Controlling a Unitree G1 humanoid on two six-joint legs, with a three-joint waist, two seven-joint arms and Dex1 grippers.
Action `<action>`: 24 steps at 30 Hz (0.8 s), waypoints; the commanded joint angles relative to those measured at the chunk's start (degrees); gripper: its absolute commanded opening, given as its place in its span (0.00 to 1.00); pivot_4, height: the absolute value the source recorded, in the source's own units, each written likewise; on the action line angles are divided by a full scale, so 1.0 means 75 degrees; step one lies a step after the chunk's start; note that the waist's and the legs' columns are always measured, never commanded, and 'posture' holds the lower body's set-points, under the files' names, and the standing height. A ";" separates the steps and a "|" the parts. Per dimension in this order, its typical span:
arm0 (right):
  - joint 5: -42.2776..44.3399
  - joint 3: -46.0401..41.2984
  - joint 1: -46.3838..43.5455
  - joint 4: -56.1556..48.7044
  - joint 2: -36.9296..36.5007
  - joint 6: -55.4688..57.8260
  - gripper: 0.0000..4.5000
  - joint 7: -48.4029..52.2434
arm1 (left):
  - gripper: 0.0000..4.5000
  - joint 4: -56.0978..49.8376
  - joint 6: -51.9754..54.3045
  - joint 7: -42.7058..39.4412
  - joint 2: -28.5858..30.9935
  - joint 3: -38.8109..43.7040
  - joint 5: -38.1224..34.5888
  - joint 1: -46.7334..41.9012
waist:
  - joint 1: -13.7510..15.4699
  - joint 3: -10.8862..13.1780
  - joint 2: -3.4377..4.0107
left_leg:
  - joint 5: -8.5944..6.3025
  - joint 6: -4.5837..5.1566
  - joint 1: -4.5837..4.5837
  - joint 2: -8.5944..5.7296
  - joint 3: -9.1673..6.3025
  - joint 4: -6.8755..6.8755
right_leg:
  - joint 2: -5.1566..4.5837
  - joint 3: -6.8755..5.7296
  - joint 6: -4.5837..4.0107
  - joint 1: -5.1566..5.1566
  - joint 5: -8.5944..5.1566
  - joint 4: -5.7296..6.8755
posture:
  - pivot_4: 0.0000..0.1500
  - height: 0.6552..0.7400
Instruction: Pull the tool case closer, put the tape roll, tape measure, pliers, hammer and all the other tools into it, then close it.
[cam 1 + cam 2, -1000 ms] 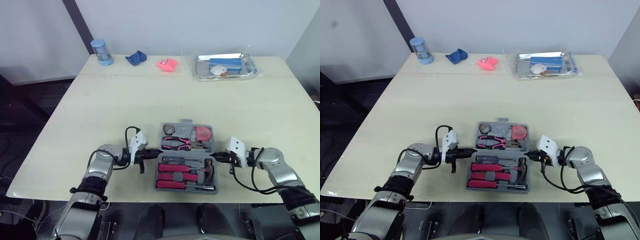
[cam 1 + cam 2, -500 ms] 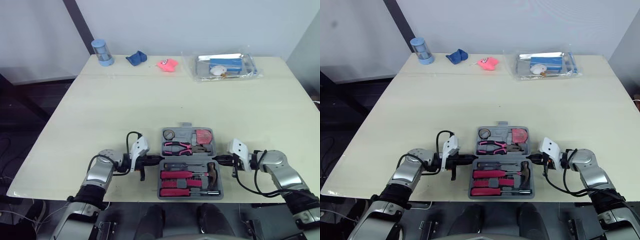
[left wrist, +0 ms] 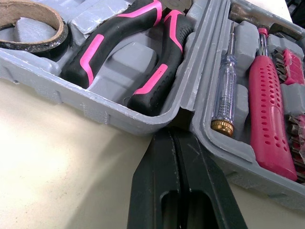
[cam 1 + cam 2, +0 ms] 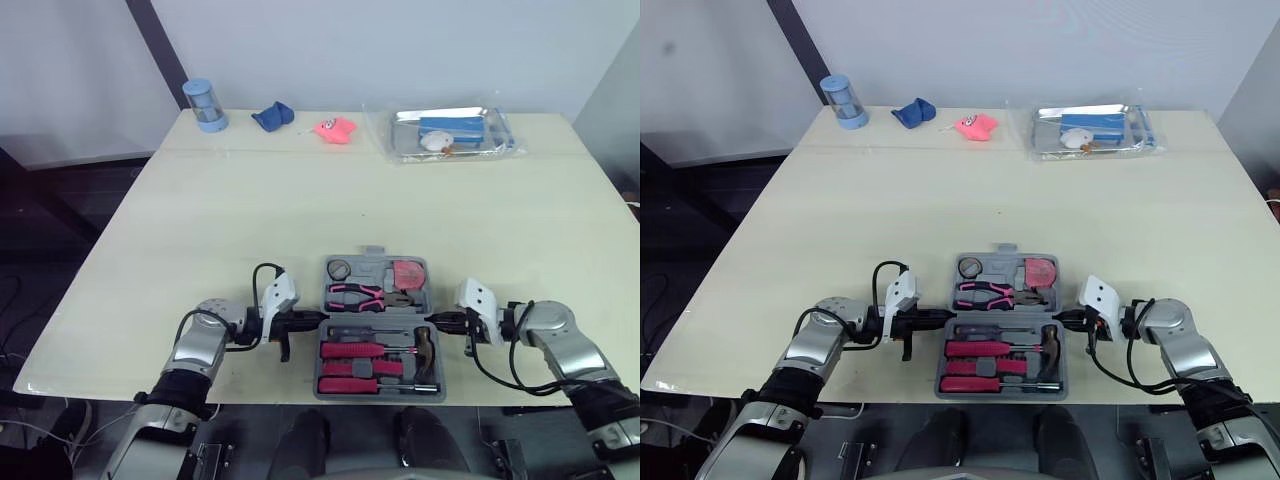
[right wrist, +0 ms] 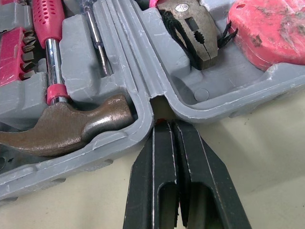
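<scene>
Silver-grey forearms (image 4: 200,347), looped black cables (image 4: 258,272), white wrist housings (image 4: 281,293), flat matte-black pincer fingers (image 3: 155,167)

Four stray items line the far edge of a pale, cream-coloured surface (image 4: 300,200) set before a plain light wall (image 4: 420,40). At the far left corner a small blue cylindrical container (image 4: 204,104) stands upright. To its right lies a crumpled blue item (image 4: 271,116), then a small bright pink item (image 4: 335,128), the three set apart from one another. Further right, a clear plastic bag (image 4: 510,143) lies flat, holding a shallow metal tray (image 4: 408,137) with a blue object (image 4: 452,125) and a small white one (image 4: 433,141) on it. A dark bar (image 4: 160,45) slants up the wall behind the left corner.
</scene>
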 commanded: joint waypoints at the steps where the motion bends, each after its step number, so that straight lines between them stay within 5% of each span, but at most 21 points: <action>1: 0.0158 0.0084 0.0053 -0.0310 0.0072 -0.0094 0.02 0.0120 | 0.00 -0.0244 -0.0013 -0.0017 -0.0079 -0.0194 -0.0081 0.0025 | 0.0000 0.0000 0.0000 | 0.0000 0.0000 0.0000 0.0000 0.0000 0.0000 | 0.0000 0.0000 0.0000 0.0000 0.0000 0.0000 | 1.00 1.00; 13: 0.0189 -0.0174 0.0159 -0.0200 -0.0110 -0.0233 0.02 0.0042 | 0.00 -0.0251 -0.0139 0.0110 0.0127 0.0129 -0.0195 0.0018 | 0.0000 0.0000 0.0000 | 0.0000 0.0000 0.0000 0.0000 0.0000 0.0000 | 0.0000 0.0000 0.0000 0.0000 0.0000 0.0000 | 1.00 1.00; 24: 0.1780 -0.1515 -0.0435 0.0127 -0.0326 0.1830 0.02 0.0010 | 0.00 -0.2698 -0.0095 -0.0282 0.0822 0.0671 -0.1403 0.1035 | -0.0007 0.0004 0.0003 | 0.0000 0.0001 0.0001 0.0003 0.0005 0.0000 | -0.0001 0.0007 0.0000 0.0000 0.0000 0.0002 | 1.00 1.00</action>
